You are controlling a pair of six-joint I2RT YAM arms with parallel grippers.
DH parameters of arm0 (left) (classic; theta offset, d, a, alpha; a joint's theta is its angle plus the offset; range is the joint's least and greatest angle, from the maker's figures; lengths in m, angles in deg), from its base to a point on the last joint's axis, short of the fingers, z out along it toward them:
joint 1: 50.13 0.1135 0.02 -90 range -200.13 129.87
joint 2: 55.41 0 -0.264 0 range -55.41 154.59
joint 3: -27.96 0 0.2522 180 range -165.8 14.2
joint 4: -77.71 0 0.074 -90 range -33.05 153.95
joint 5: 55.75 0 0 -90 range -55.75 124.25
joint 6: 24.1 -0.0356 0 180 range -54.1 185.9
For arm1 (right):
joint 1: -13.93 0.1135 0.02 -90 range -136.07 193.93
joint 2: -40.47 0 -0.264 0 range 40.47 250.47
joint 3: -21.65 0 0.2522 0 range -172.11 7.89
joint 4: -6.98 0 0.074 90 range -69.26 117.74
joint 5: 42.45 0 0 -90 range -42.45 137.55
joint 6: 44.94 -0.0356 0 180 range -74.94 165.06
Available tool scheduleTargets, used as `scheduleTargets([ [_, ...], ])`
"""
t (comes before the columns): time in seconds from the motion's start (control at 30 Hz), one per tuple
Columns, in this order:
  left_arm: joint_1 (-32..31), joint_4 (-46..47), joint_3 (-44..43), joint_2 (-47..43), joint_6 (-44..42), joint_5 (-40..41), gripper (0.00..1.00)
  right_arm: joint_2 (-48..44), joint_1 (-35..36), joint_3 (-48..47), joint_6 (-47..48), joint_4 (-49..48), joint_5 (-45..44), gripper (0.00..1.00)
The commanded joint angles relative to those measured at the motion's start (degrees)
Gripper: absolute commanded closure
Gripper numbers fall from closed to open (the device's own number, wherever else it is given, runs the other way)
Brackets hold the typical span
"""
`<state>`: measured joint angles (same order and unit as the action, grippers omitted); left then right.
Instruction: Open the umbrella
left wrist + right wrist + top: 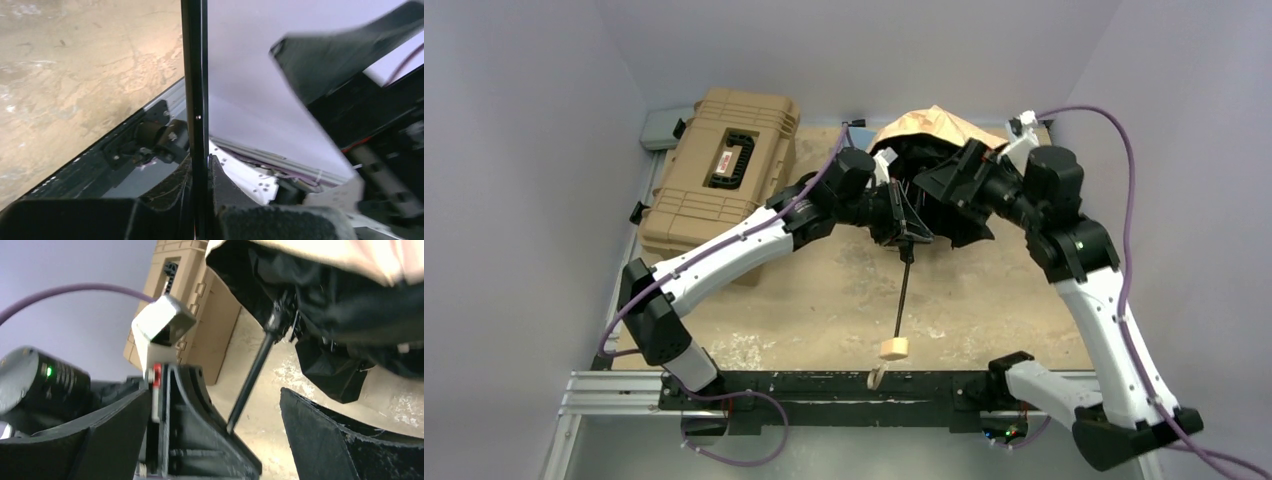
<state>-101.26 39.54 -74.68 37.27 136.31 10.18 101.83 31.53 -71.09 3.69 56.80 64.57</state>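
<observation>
The umbrella (929, 128) is at the far middle of the table (824, 300), its beige canopy partly spread and rumpled, the black underside sagging. A thin black shaft (904, 290) slants to a small beige handle (894, 348) near the front edge. The left gripper (200, 210) is clamped on the shaft. The right gripper (265, 440) gapes wide beside the canopy.

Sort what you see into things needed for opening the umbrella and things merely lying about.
Belongs to the job:
umbrella
left gripper, shut on its shaft
right gripper, open

Lying about:
tan hard case, far left
</observation>
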Motion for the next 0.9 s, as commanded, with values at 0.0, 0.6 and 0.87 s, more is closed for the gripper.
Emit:
scheduleTargets([
  [0.0,1.25,17.81,1.41,-4.85,8.00,-3.59,1.00,-9.77,-0.05,8.47,-3.55,-5.66,-1.49,0.01],
  [0.6,9.02,70.79,8.31,-2.81,36.09,-0.66,1.00,-9.23,-0.14,-0.55,-0.94,-4.36,-9.31,0.17],
  [0.87,0.49,81.04,25.13,2.76,47.11,1.41,1.00,-12.71,-0.07,4.69,-2.97,5.15,-12.88,0.19],
])
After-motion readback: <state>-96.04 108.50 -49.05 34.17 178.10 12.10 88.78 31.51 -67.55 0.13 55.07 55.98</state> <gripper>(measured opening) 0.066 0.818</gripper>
